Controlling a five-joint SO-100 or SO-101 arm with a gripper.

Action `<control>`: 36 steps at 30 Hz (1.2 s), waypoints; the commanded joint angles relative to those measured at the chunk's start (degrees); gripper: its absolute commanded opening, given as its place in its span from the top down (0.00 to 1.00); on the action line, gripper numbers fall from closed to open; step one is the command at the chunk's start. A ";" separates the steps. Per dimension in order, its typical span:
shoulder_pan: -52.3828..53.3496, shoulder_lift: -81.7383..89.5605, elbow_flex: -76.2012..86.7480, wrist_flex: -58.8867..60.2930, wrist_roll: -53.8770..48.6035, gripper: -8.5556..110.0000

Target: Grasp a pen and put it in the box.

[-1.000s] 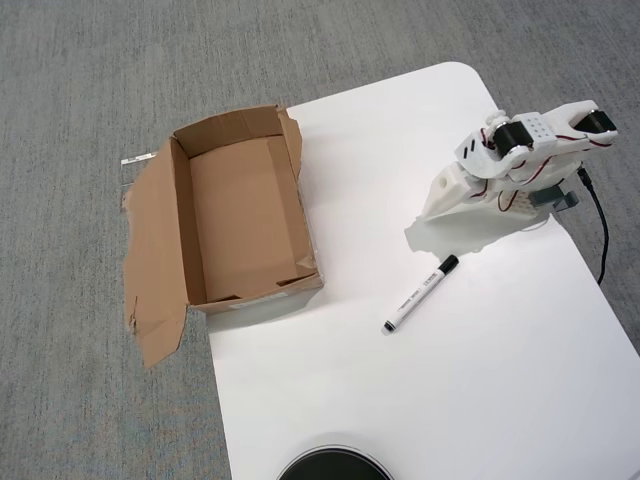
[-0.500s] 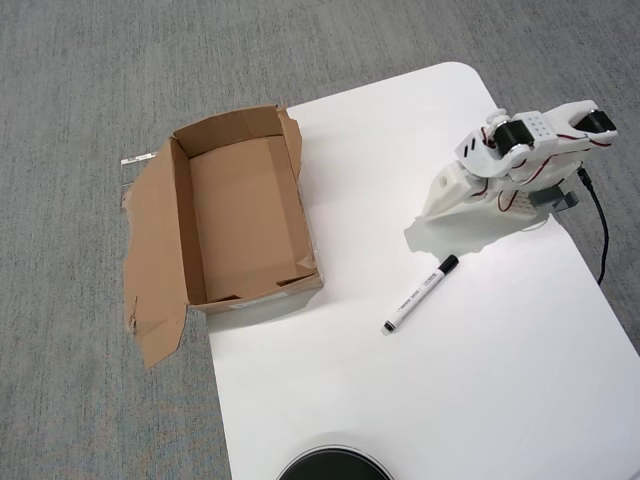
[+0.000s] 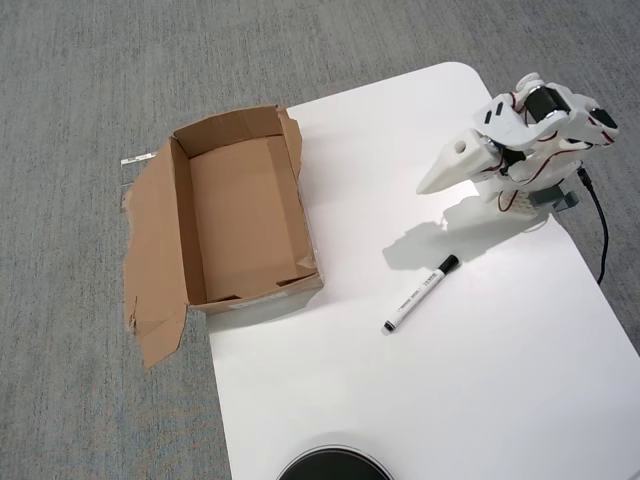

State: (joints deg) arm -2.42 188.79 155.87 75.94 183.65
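The pen [image 3: 420, 294], slim and white with a black cap at its upper right end, lies diagonally on the white table [image 3: 470, 390]. The brown cardboard box [image 3: 178, 220] sits at the table's left edge, partly over the carpet, with torn flaps spread out and a plain empty inside. My white gripper [image 3: 428, 186] is folded back near the arm's base at the upper right, its tip pointing left and down, above and apart from the pen. Its fingers look closed together and hold nothing.
A black round object [image 3: 333, 466] shows at the bottom edge. A black cable [image 3: 600, 225] runs down from the arm's base at the right. Grey carpet [image 3: 80, 380] surrounds the table. A small white strip [image 3: 140, 158] lies left of the box.
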 commanded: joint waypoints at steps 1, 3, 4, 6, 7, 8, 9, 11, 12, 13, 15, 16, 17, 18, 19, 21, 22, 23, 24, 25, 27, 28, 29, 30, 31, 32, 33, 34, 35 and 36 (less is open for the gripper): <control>-0.04 -9.76 -12.17 -0.44 1.89 0.92; -0.13 -15.38 -18.59 -0.35 1.89 0.92; -0.13 -18.37 -21.67 -0.35 1.89 0.92; -0.13 -24.17 -27.82 -0.26 1.89 0.92; -0.57 -26.81 -30.89 0.09 1.98 0.92; -1.63 -29.27 -33.88 0.44 1.98 0.92; -3.12 -31.73 -36.78 0.53 1.98 0.92; -5.93 -35.51 -41.18 0.62 1.98 0.92; -7.16 -37.09 -42.85 0.62 1.98 0.92; -8.22 -38.50 -44.08 0.62 2.07 0.92; -9.62 -40.52 -45.83 0.62 2.07 0.92; -9.98 -41.13 -46.19 0.62 2.07 0.92; -10.06 -41.48 -46.27 0.62 2.07 0.92; -10.06 -41.66 -46.27 0.62 2.07 0.92; -10.06 -41.66 -46.01 0.62 1.98 0.92; -10.06 -41.13 -45.40 0.62 1.27 0.92; -10.06 -41.13 -45.40 0.62 1.27 0.92; -10.06 -41.04 -45.40 0.62 1.27 0.92; -9.71 -40.96 -45.40 0.62 1.27 0.92; -9.45 -40.96 -45.40 0.62 1.27 0.92; -9.36 -40.87 -45.40 0.62 1.36 0.92; -9.54 -40.87 -45.40 0.62 1.36 0.92; -9.98 -40.87 -45.31 0.62 1.36 0.92; -10.06 -40.87 -45.31 0.70 1.27 0.92; -10.06 -40.87 -45.31 0.70 1.27 0.92; -10.15 -41.22 -45.31 0.70 1.27 0.92; -10.15 -41.22 -45.31 0.70 1.27 0.92; -10.15 -40.96 -45.31 0.70 1.27 0.92; -10.15 -40.78 -45.31 0.70 1.27 0.92; -10.15 -40.78 -45.31 0.70 1.27 0.92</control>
State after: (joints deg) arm -12.44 147.66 112.02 76.38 183.74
